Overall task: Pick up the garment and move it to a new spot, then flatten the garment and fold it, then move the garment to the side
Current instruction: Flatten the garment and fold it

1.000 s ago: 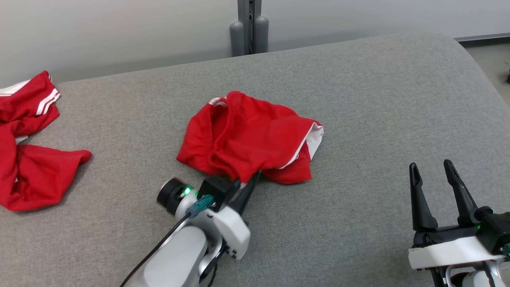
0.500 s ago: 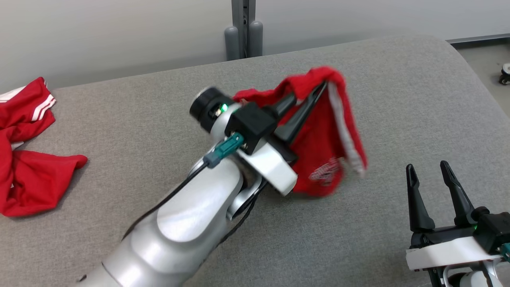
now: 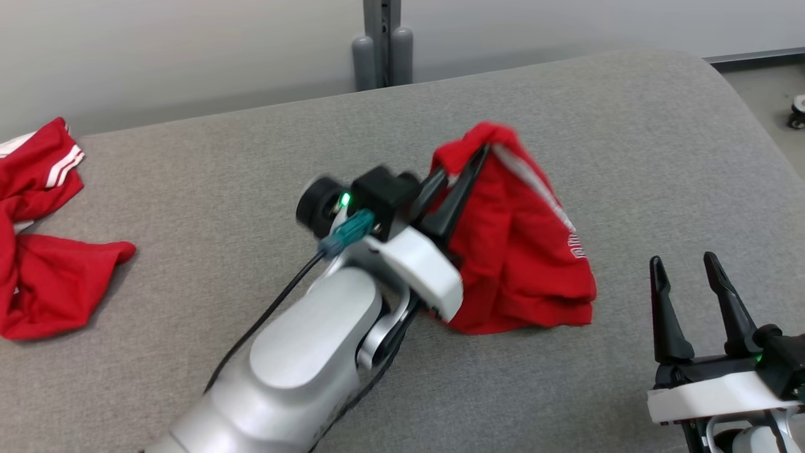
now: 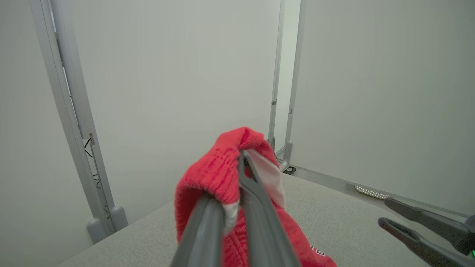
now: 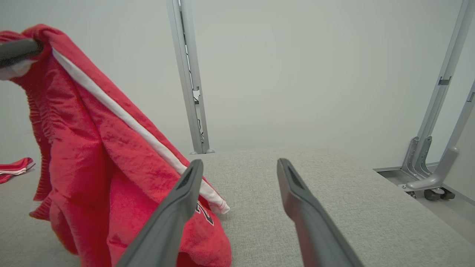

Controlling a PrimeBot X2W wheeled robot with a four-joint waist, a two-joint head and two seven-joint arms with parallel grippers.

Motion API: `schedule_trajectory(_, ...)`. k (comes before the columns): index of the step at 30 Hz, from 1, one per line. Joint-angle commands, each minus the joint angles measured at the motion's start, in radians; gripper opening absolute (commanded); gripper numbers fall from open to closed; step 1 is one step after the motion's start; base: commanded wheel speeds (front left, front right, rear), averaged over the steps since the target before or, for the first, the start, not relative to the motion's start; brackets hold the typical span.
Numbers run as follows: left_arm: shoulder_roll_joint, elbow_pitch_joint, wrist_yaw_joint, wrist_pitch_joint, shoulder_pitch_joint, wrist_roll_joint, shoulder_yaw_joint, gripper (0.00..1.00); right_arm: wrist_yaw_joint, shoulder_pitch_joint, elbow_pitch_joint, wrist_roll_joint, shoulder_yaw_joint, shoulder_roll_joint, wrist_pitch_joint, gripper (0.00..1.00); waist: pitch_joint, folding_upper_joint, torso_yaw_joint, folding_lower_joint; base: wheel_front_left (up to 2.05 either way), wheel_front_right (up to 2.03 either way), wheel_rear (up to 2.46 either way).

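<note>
Currently, the red garment is hanging from its upper edge above the grey padded surface, while its lower part is resting in folds on that surface, right of centre in the head view. A white stripe is running down its right side, and white lettering is showing near the lower hem.

The left gripper is pinching the topmost bunch of cloth. Its two dark fingers are pressing together on the fabric, and in the left wrist view the red edge is wrapping over the fingertips. The rest of the garment is draping down below and to the right of those jaws.

The right gripper is sitting low at the right with its jaws spread wide and nothing between them. It is standing apart from the garment, which is lying to its left.

A second red garment with white stripes is lying crumpled at the far left of the surface, well apart. A grey post is standing behind the far edge.
</note>
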Motion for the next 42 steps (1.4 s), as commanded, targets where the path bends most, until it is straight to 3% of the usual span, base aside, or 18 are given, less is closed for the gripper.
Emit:
schedule_trajectory(1,0.007,0.011,-0.005,-0.005,0.028,-0.020,0.010,0.00,0.000,0.006,-0.004,-0.003,-0.008,-0.006,-0.005,1.00,0.003,-0.0001,0.012,0.0000,0.00,0.00,0.00)
schedule_trajectory(7,0.059,0.032,-0.022,0.000,0.143,-0.076,0.019,0.00,0.000,0.014,0.001,-0.012,-0.017,-0.006,-0.005,1.00,0.001,-0.0001,0.058,0.0000,0.00,0.00,0.00)
schedule_trajectory(19,0.200,0.005,-0.005,0.092,0.350,-0.196,0.052,0.00,0.000,0.024,0.015,-0.021,0.005,-0.006,-0.005,1.00,-0.027,-0.0001,0.108,0.0000,0.00,0.00,0.00)
schedule_trajectory(26,0.216,0.110,-0.029,0.075,0.389,-0.234,0.075,0.00,0.000,0.026,0.022,-0.029,0.013,-0.006,-0.005,1.00,-0.037,-0.0001,0.109,0.0000,0.00,0.00,0.00)
schedule_trajectory(27,0.213,0.133,-0.036,0.070,0.385,-0.238,0.076,0.03,0.000,0.025,0.024,-0.029,0.016,-0.006,-0.005,1.00,-0.038,-0.0001,0.108,0.0000,0.00,0.00,0.00)
schedule_trajectory(29,0.207,0.175,-0.045,0.062,0.375,-0.236,0.073,0.44,0.000,0.023,0.027,-0.031,0.021,-0.006,-0.005,1.00,-0.040,-0.0001,0.104,0.0000,0.00,0.00,0.00)
schedule_trajectory(30,0.202,0.195,-0.051,0.055,0.368,-0.234,0.072,0.76,0.000,0.022,0.029,-0.031,0.023,-0.006,-0.005,1.00,-0.041,-0.0001,0.103,0.0000,0.00,0.00,0.00)
schedule_trajectory(32,0.189,0.233,-0.062,0.043,0.360,-0.236,0.071,1.00,0.000,0.021,0.030,-0.032,0.025,-0.006,-0.005,1.00,-0.041,-0.0001,0.100,0.0000,0.00,0.00,0.00)
schedule_trajectory(42,0.163,0.337,-0.086,-0.014,0.346,-0.206,0.083,1.00,0.000,0.024,0.031,-0.034,0.014,-0.006,-0.005,1.00,-0.041,-0.0001,0.096,0.0000,0.00,0.00,0.00)
